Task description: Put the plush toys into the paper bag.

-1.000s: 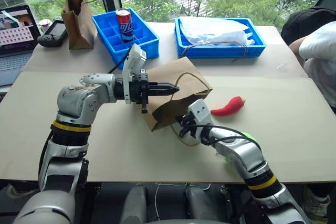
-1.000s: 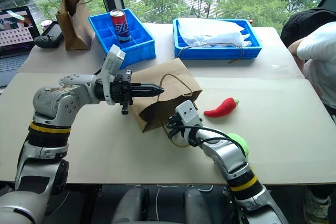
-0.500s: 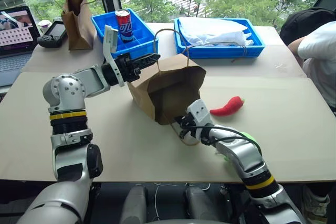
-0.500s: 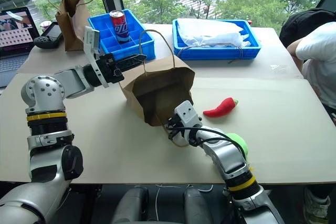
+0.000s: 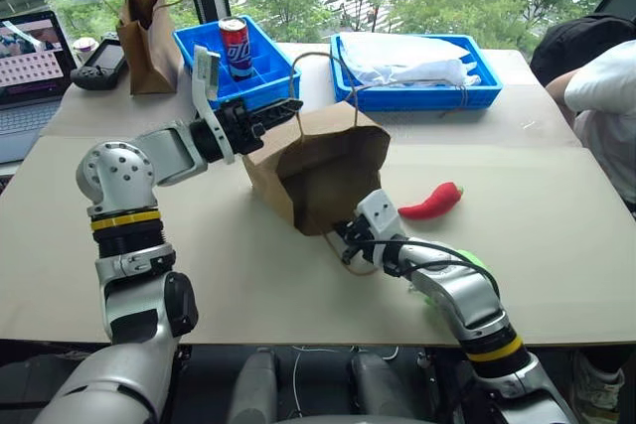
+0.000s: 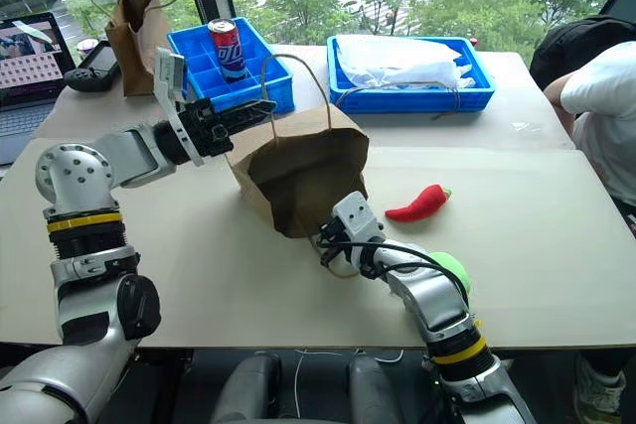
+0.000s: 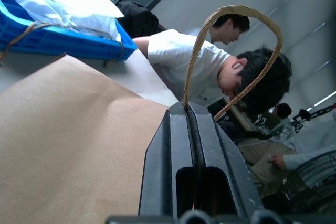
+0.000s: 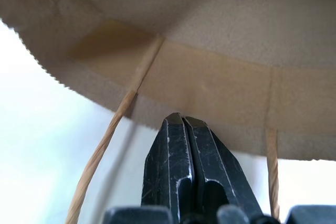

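Our left gripper (image 5: 288,106) clamps the wide brown kraft paper bag's (image 5: 323,171) twisted handle (image 7: 231,51); our right gripper (image 5: 344,237) pinches its lower rim.

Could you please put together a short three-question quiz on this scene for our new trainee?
1. True or false: the red chili toy already lies inside the paper bag.
2. What is the left pincer shut on?
3. Where is the soda can? A) blue divided bin B) dark paper bag C) laptop

Key:
1. False; it lies on the table beside the bag.
2. One of the bag's loop handles.
3. A
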